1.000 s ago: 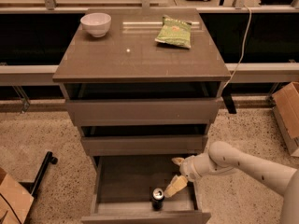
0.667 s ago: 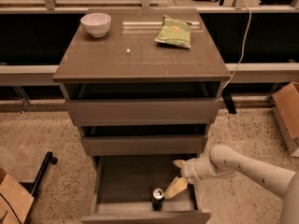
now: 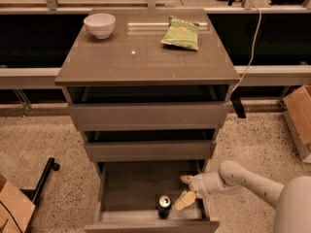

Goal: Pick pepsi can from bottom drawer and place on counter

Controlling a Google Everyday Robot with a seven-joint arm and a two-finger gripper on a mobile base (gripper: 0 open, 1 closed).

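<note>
The pepsi can (image 3: 164, 206) stands upright in the open bottom drawer (image 3: 146, 222), near its front panel, silver top showing. My gripper (image 3: 184, 190) reaches into the drawer from the right, just right of the can. Its two pale fingers (image 3: 184, 200) are spread apart and hold nothing; the nearer finger is close beside the can. The counter (image 3: 141, 62) is the glossy grey-brown top of the cabinet.
A white bowl (image 3: 99, 24) sits at the counter's back left and a green snack bag (image 3: 181, 32) at its back right. The two upper drawers (image 3: 148, 115) are slightly open. A cardboard box (image 3: 299, 120) stands at the right, another at the lower left.
The gripper has shifted slightly lower and closer to the can; the can has not moved.
</note>
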